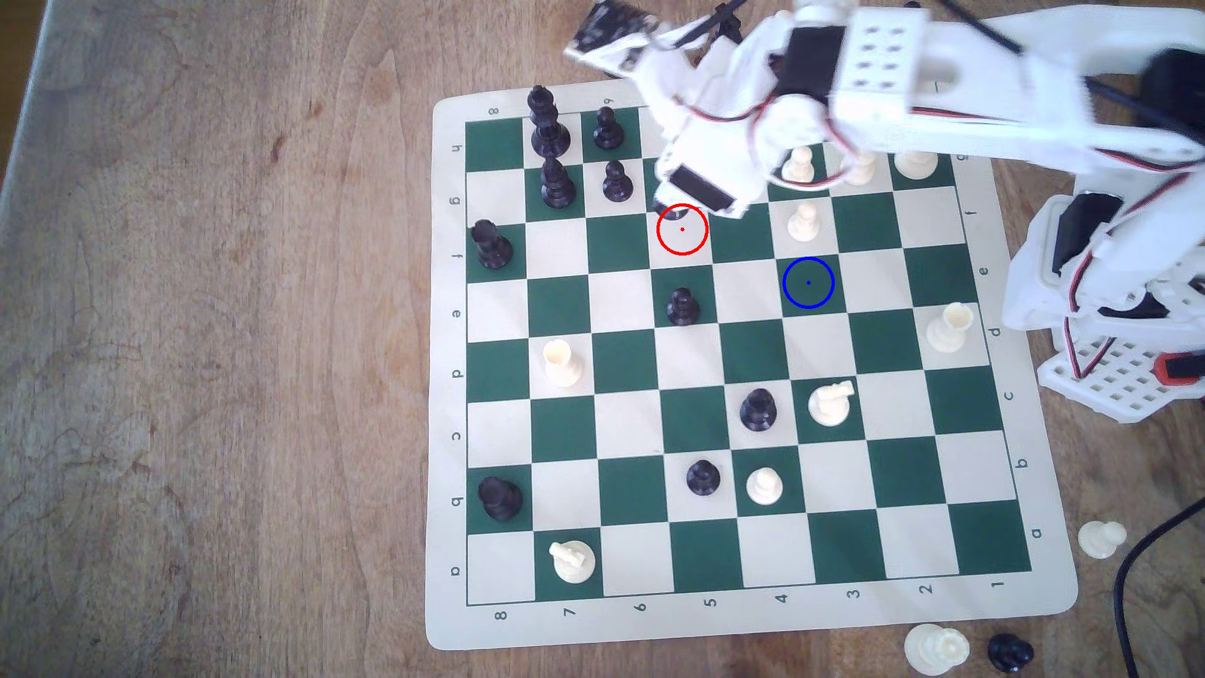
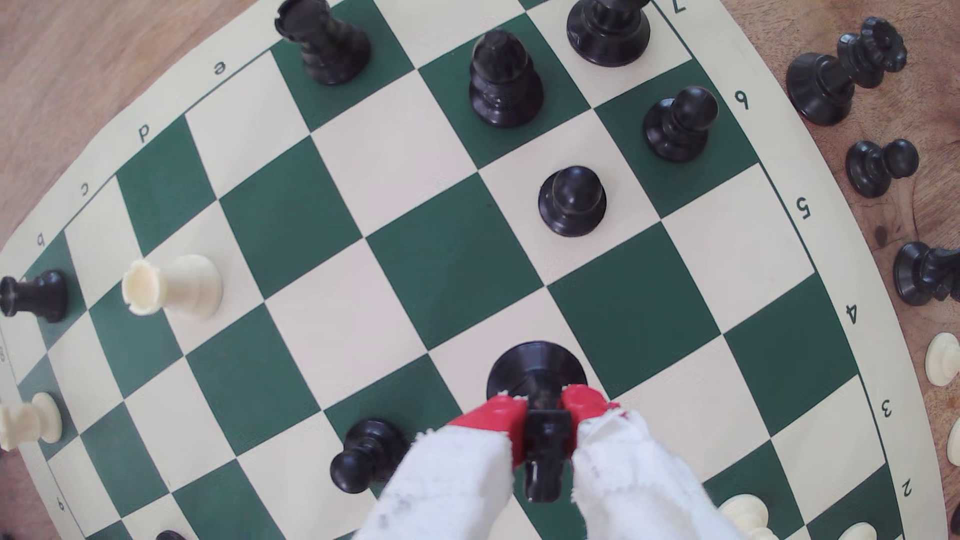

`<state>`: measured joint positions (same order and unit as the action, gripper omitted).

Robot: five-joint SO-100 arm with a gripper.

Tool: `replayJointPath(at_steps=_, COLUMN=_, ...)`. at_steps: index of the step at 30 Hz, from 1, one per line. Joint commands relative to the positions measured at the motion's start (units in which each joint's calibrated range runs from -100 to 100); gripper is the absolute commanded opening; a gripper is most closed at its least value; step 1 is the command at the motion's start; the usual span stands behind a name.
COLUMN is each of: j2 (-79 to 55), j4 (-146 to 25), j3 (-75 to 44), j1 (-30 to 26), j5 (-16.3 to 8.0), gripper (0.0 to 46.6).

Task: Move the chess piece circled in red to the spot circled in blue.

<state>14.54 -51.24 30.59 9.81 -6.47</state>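
1. Red-tipped, white-wrapped end effector (image 2: 543,407) is clamped on the black plastic knight with the angular horse-head top (image 2: 540,451), one fingertip (image 2: 498,415) pressed on each side of its upper part.
2. Wrist view: the knight's round base sits just beyond the tips, on a cream square of the green-and-cream chess mat (image 2: 447,259).
3. Exterior view: the white arm covers most of the piece; just a dark sliver of the knight (image 1: 671,210) peeks out at the upper edge of the thin red ring (image 1: 682,229).
4. Blue-ringed dark green square (image 1: 808,282) lies near the end effector, off to the exterior view's right and a row lower, bare.
5. Round-headed black plastic pawn (image 2: 366,454) stands just beside the end effector on a neighbouring green square.
6. Wooden counter (image 1: 228,326) carries the mat.
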Motion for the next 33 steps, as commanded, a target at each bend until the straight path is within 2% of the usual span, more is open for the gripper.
replayJointPath(at_steps=1, j2=12.12, j4=-0.28, j3=6.94, j1=0.24, j5=0.63, gripper=0.3)
replayJointPath(at_steps=6, j2=18.48, j4=-2.16, j3=13.29, j1=0.48, j5=1.07, gripper=0.3)
replayJointPath(at_steps=16, j2=27.31, j4=-5.93, j3=22.54, j1=-3.67, j5=1.56, gripper=0.3)
replayJointPath(at_steps=33, j2=27.65, j4=-4.38, j3=30.51, j1=-3.59, j5=2.30, gripper=0.3)
